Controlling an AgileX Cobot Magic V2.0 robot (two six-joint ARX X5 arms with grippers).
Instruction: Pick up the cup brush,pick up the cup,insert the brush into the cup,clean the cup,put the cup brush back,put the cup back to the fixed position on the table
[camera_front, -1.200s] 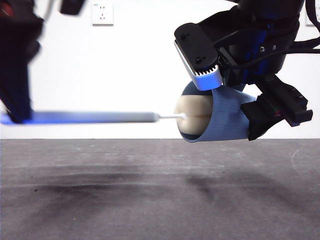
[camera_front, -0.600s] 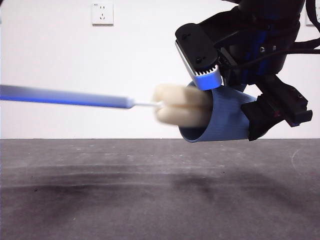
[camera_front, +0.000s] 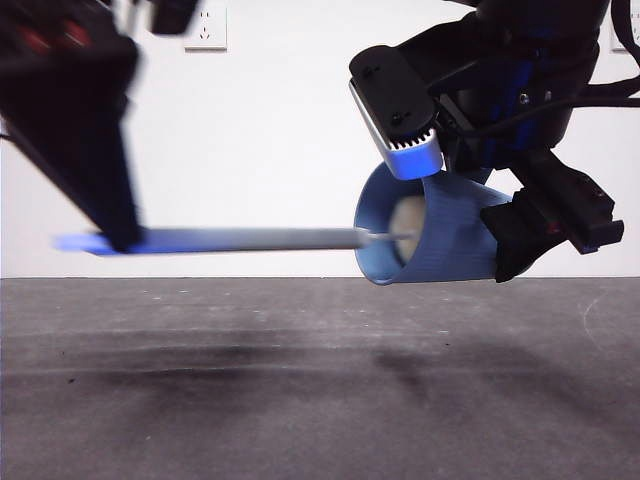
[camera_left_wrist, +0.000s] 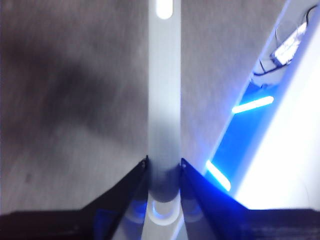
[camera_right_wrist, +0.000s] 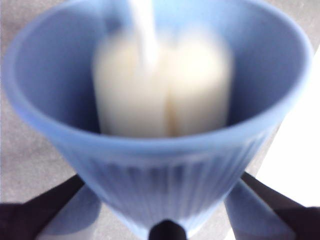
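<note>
The right tool (camera_front: 470, 215) has the cup (camera_front: 440, 240) pinched between its jaws, one jaw on the near side of the ribbed wall and one on the far side. The cup lies on its side, held clear above the counter (camera_front: 320, 380), with its open mouth facing away from that tool toward the other arm. In the right wrist view the blue ribbed wall (camera_right_wrist: 165, 170) fills the gap between the two jaws.

Across from it, the left tool (camera_front: 110, 215) is clamped on the grey handle of the cup brush (camera_front: 250, 238). In the left wrist view both jaws press against the handle (camera_left_wrist: 164, 100) from either side. The handle runs level, straight out from the left tool and into the cup's mouth. The cream sponge head (camera_right_wrist: 162, 85) sits deep inside the cup, blurred, well past the rim.
</note>
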